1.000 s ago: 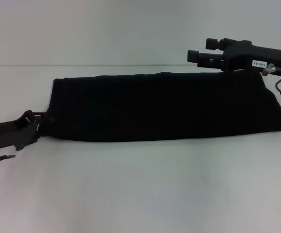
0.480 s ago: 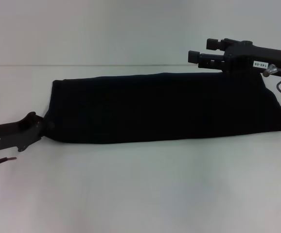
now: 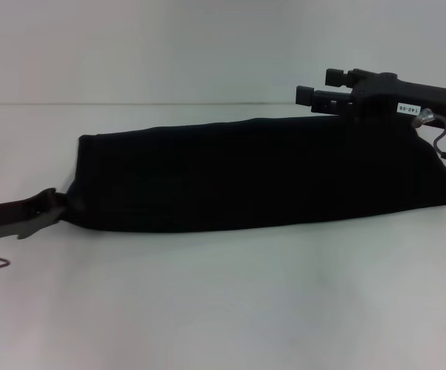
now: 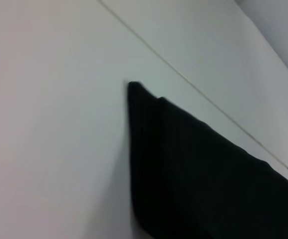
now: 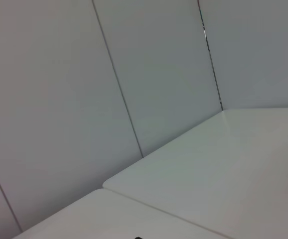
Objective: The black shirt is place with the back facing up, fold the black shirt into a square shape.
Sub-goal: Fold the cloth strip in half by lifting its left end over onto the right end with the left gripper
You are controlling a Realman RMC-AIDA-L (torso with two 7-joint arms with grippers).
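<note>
The table (image 3: pixel 223 308) is white and bare in its near part. The left tool (image 3: pixel 53 206) sits low at the near left end of the black shirt (image 3: pixel 254 173), touching the fabric edge; its fingers are closed on the cloth. The black shirt lies across the middle of the table as a long folded band running left to right, plain black, no lettering visible, with a soft rounded near edge and a slightly higher right end. In the left wrist view the shirt (image 4: pixel 204 179) shows a pointed corner and a layered edge partly lifted off the white surface. The right tool (image 3: pixel 315 94) is at the far right end of the shirt, above its far edge, fingers pointing left with a visible gap between them, nothing held. Behind it stands a pale panelled wall (image 5: pixel 134 74)
</note>
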